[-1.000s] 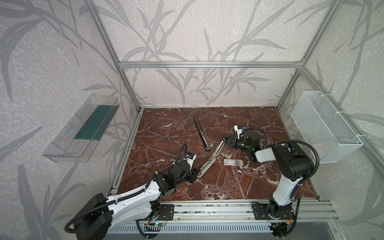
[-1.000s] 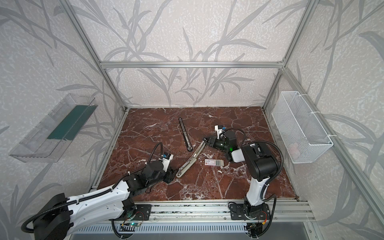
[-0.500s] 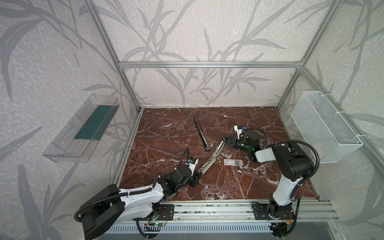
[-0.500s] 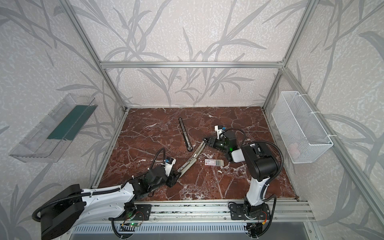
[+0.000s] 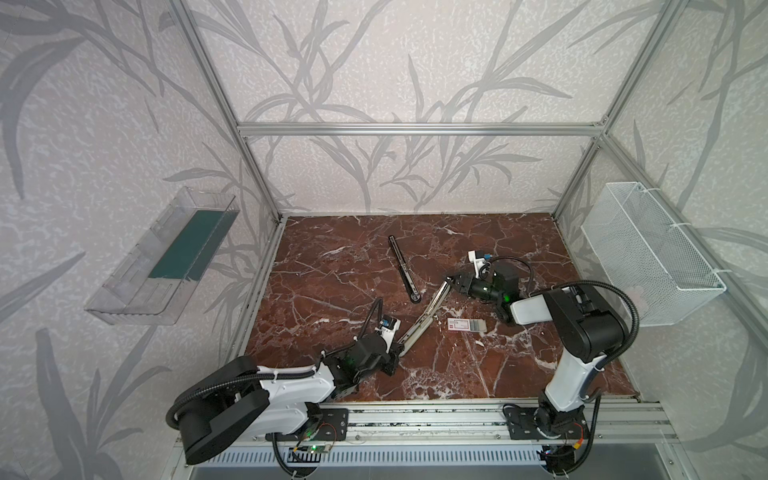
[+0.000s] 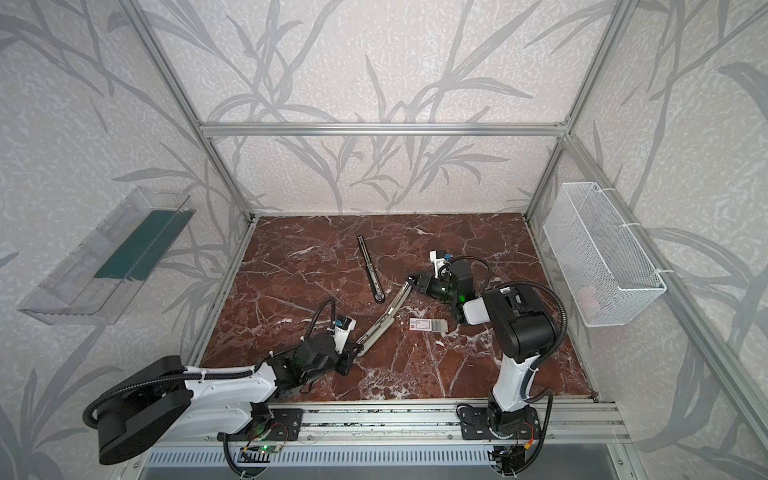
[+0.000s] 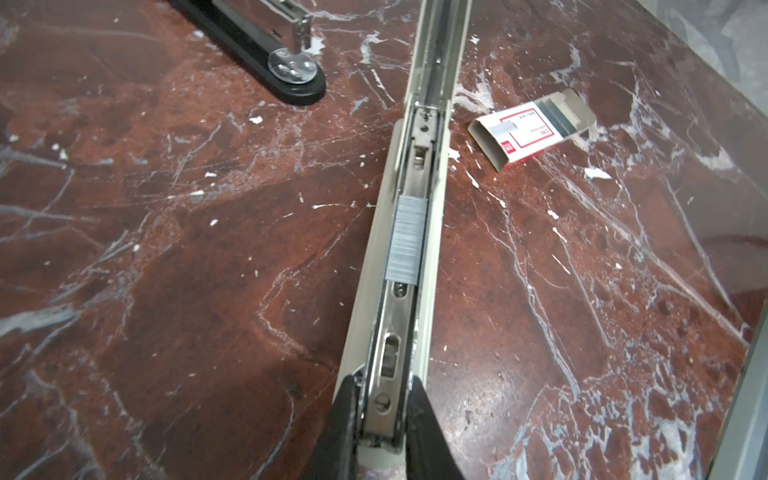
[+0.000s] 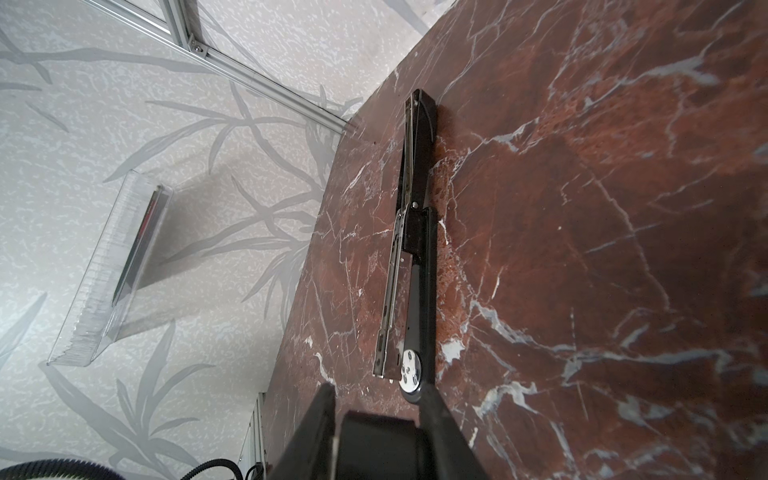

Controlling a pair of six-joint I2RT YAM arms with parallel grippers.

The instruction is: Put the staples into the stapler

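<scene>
Nearest the front rail, the left end effector (image 7: 382, 386) has its two black fingers (image 7: 345, 411) pressed against the sides of the metal magazine at the near end of the beige stapler (image 7: 390, 316), clamping it. This stapler lies folded open on the red marble worktop (image 7: 166, 249), running diagonally away from the arm. A little further along, a grey strip of staples (image 7: 405, 241) sits inside the magazine channel, between its beige side walls. Beyond the hinge and just off to the right lies the staple box (image 7: 525, 135), white with red print, slid half open with more grey strips showing in its tray. Further back, left of the open stapler and apart from it, a black stapler (image 5: 405, 270) lies flat. The right end effector (image 5: 452, 282) sits at the beige stapler's far tip with its jaws partly apart; whether it grips the tip cannot be told.
</scene>
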